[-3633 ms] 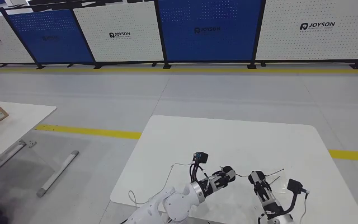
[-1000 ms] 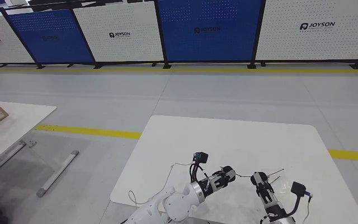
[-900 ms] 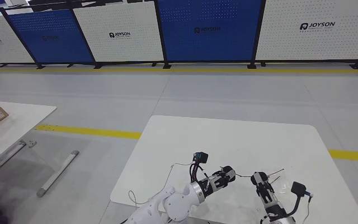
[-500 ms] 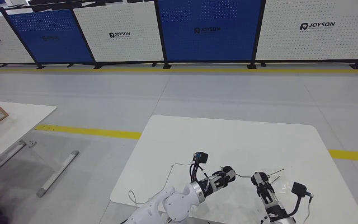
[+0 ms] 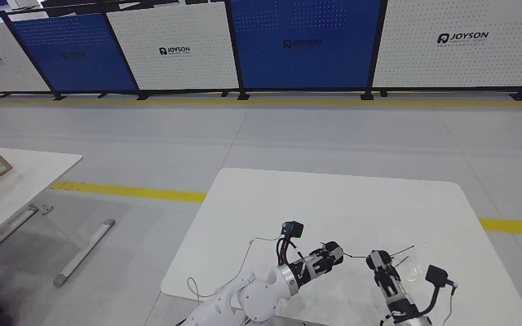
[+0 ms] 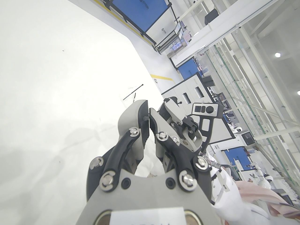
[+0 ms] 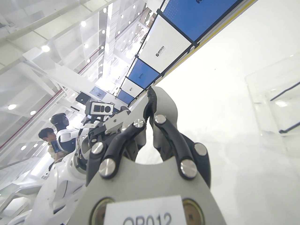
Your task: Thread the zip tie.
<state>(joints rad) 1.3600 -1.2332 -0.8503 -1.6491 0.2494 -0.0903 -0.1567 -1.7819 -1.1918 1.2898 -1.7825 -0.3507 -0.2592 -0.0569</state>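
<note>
Two robot arms meet over the near edge of a white desk [image 5: 326, 204], with a thin black zip tie [image 5: 351, 256] strung between them; the left tool [image 6: 148, 108] has its fingers drawn together on what looks like one end of the zip tie, a small nub showing between the ribbed pads, though it is too small to be sure; the right tool [image 7: 150, 94] sits just beside it, its black pads pressed together, and from above the strap's other end reaches that tool, but whether it is caught between the pads cannot be made out; in the top view the strap runs nearly level from one tool to the other, raised off the desk surface as far as can be judged

A loose tie [image 5: 401, 248] lies in a clear tray just beyond the right tool, on the side away from the left arm, touching neither tool; the tray [image 7: 257, 90] stands on the desk near the right tool, on its outer side, with black ties [image 7: 284, 92] lying inside it; blue and white panels [image 5: 306, 45] line the far side of the floor behind a yellow line [image 5: 122, 191]
</note>
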